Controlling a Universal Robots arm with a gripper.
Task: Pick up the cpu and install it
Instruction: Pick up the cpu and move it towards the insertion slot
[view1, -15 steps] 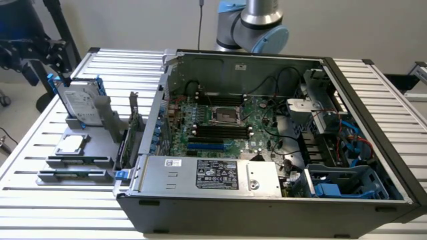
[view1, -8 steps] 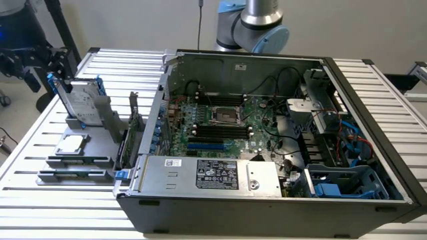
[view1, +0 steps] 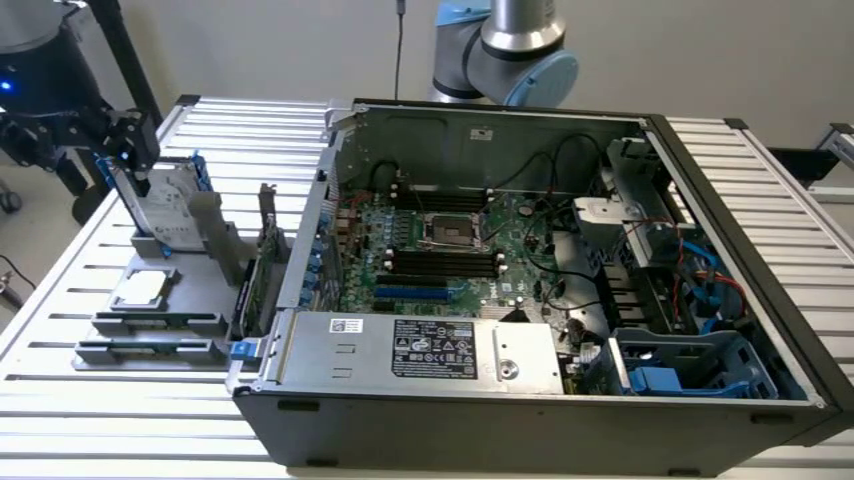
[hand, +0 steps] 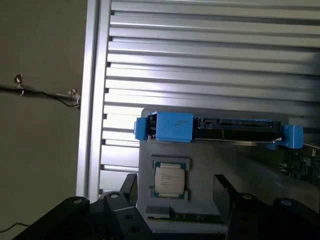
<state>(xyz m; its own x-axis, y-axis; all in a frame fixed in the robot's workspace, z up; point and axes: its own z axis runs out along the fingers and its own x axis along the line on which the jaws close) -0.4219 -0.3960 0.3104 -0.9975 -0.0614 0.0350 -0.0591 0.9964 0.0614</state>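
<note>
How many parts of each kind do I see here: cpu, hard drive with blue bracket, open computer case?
cpu: 1
hard drive with blue bracket: 1
open computer case: 1
Total: 3

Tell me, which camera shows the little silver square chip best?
The wrist view: the cpu sits close and face-on, its printed metal top plain. The exterior view shows the cpu small and slanted on the grey holder at that view's left.

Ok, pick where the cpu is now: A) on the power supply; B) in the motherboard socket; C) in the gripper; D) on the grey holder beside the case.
D: the cpu lies flat on the grey holder, outside the computer case, at the exterior view's left.
</note>
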